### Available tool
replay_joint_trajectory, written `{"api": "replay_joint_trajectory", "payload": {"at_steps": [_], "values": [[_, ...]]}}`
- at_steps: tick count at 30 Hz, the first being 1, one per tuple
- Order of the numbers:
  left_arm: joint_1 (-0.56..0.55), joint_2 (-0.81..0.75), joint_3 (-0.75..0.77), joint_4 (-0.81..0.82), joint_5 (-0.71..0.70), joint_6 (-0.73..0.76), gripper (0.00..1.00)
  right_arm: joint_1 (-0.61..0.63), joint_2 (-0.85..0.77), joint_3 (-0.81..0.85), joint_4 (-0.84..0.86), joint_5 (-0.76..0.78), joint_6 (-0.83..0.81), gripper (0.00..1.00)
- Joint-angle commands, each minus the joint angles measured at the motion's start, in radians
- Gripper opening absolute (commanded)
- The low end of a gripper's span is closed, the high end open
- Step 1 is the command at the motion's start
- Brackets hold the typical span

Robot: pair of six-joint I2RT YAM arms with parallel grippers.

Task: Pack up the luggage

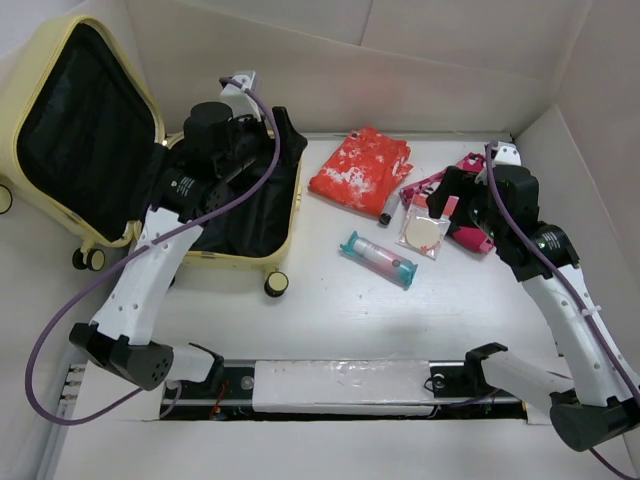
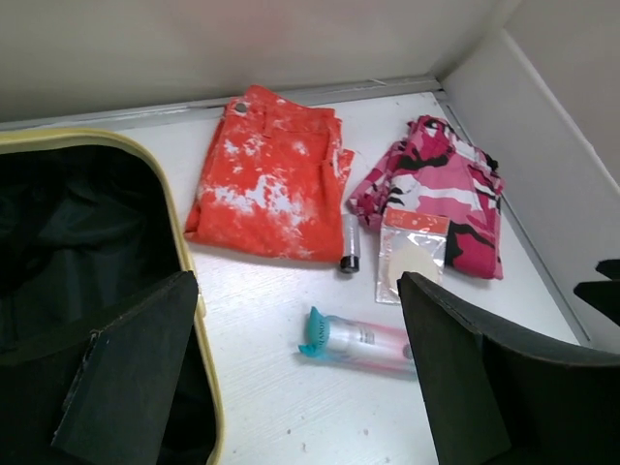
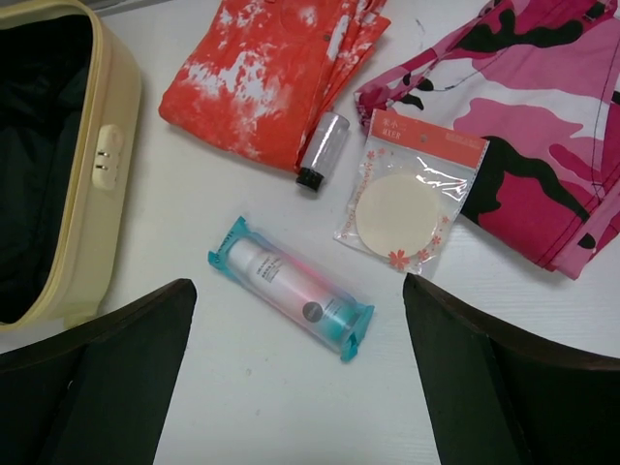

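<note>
Over the open base of the luggage (image 1: 85,130), at the far left of the table (image 1: 330,320), the left gripper (image 2: 295,291) hangs with its two fingers spread wide and nothing between them. The pale yellow hard-shell suitcase lies open, its lid folded out to the left and black lining showing in both halves. In the left wrist view its yellow rim runs under the gripper's left finger (image 2: 126,378), with the black interior on that side. Ahead of this gripper, on the white surface, lies a folded orange-and-white mottled garment (image 2: 271,179). The right gripper (image 3: 298,286) hovers above the table, well to the right of the suitcase, its fingers likewise parted and holding nothing. Directly below the gap between them lies a pink-and-white bottle (image 3: 291,289) in a clear box with teal ends, set at a slant. Beyond it and a little to the right is a round powder puff packet (image 3: 407,199), its far corner overlapping a pink camouflage garment (image 3: 542,145) farther right. Just left of the packet, a small silver tube (image 3: 322,147) with a black cap touches the orange garment's edge. To the right gripper's left is the suitcase's side wall with its combination lock (image 3: 105,157).
</note>
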Motion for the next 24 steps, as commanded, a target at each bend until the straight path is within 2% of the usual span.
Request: {"api": "replay_joint_trajectory", "payload": {"at_steps": [1, 4, 5, 9, 10, 13, 16, 20, 21, 24], "values": [[0.0, 0.008, -0.021, 0.074, 0.123, -0.017, 0.82, -0.005, -0.01, 0.011, 0.027, -0.016, -0.001, 0.94], [-0.027, 0.036, -0.057, 0.128, 0.211, -0.028, 0.76, -0.014, -0.019, 0.011, 0.018, -0.007, -0.001, 0.83], [-0.058, 0.053, -0.057, 0.128, 0.201, -0.028, 0.75, -0.014, -0.03, 0.011, 0.018, -0.007, -0.001, 0.75], [-0.228, 0.171, 0.003, 0.075, 0.112, -0.028, 0.61, -0.035, -0.041, -0.012, -0.001, 0.014, 0.01, 0.38], [-0.307, 0.226, 0.02, 0.057, 0.081, -0.028, 0.57, -0.047, -0.05, -0.012, -0.025, 0.014, 0.01, 0.2], [-0.414, 0.283, 0.047, -0.005, -0.015, -0.016, 0.49, -0.072, -0.061, -0.036, -0.047, 0.025, 0.021, 0.0], [-0.425, 0.262, -0.04, 0.03, -0.037, -0.063, 0.49, -0.081, -0.072, -0.113, -0.047, -0.004, 0.04, 0.0], [-0.389, 0.156, -0.251, 0.138, 0.006, -0.148, 0.52, -0.081, -0.059, -0.216, -0.004, -0.103, 0.041, 0.43], [-0.379, 0.128, -0.279, 0.138, 0.006, -0.157, 0.52, -0.081, -0.041, -0.234, 0.016, -0.104, 0.059, 0.6], [-0.379, 0.091, -0.367, 0.138, -0.009, -0.18, 0.52, -0.106, 0.017, -0.302, 0.08, -0.104, 0.068, 0.76]]}}
